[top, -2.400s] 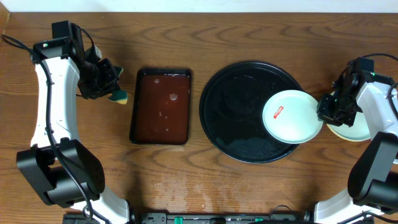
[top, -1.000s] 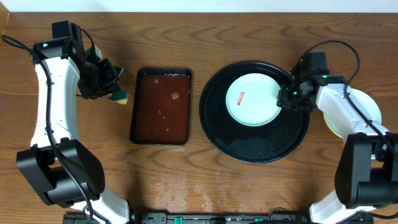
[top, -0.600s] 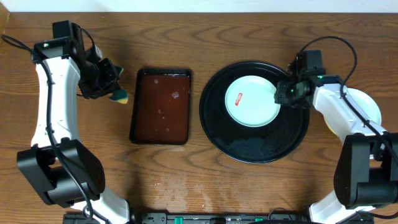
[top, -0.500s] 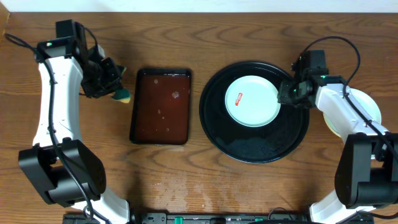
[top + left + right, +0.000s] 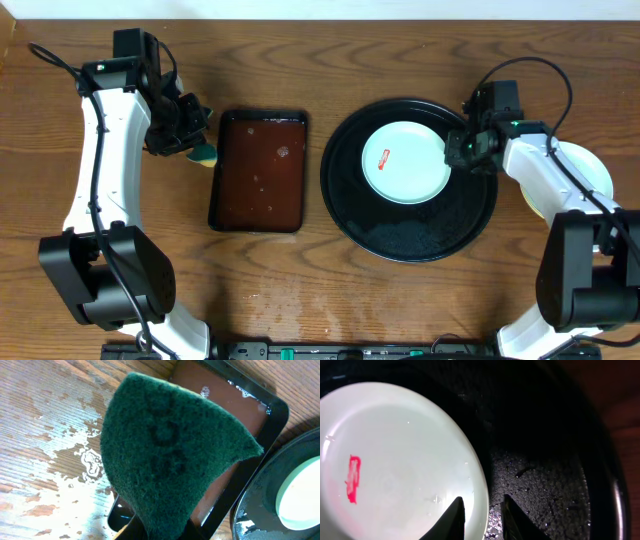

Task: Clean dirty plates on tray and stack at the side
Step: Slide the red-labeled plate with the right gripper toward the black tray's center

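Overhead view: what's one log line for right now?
plate: red smear, on tray | right fingers: apart, straddling plate rim | left fingers: shut on sponge

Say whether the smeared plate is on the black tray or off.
On: the plate lies flat, wholly inside the rim of the tray.

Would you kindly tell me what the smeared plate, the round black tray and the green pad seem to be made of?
Plate: glazed ceramic or melamine, judging by its glossy pale sheen. Tray: probably plastic, matte black with a grainy, wet-speckled floor. Pad: coarse fibrous green scouring layer, with a yellow sponge backing seen from overhead.
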Robot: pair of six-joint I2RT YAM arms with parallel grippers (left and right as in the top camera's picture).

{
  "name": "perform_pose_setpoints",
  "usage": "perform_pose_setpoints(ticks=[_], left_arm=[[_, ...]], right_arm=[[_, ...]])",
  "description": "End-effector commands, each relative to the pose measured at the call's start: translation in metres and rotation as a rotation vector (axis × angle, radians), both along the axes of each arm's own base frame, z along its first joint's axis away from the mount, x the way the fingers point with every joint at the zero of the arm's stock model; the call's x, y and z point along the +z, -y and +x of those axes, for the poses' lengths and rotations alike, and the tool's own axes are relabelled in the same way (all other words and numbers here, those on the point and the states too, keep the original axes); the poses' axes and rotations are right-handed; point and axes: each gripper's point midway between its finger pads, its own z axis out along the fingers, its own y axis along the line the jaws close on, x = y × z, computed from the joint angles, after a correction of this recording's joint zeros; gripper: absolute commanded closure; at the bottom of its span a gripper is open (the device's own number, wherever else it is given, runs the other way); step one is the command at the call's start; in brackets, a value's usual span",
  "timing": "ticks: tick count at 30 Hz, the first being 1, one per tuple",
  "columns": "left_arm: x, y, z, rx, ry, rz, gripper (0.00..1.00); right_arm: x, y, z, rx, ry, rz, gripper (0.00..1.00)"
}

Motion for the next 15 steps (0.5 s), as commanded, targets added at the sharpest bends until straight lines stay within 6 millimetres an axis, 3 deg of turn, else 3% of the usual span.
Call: perform_pose_setpoints(ticks=[1, 15], left_arm=[[-0.003, -0.002, -0.001, 0.007, -0.011, 0.012, 0.92], [-0.003, -0.002, -0.001, 0.007, -0.011, 0.012, 0.92]], right_arm=[[-0.018, -0.002, -0.005, 0.011, -0.047, -0.007, 0.76], [-0.035, -0.001, -0.017, 0.012, -0.094, -0.009, 0.84]])
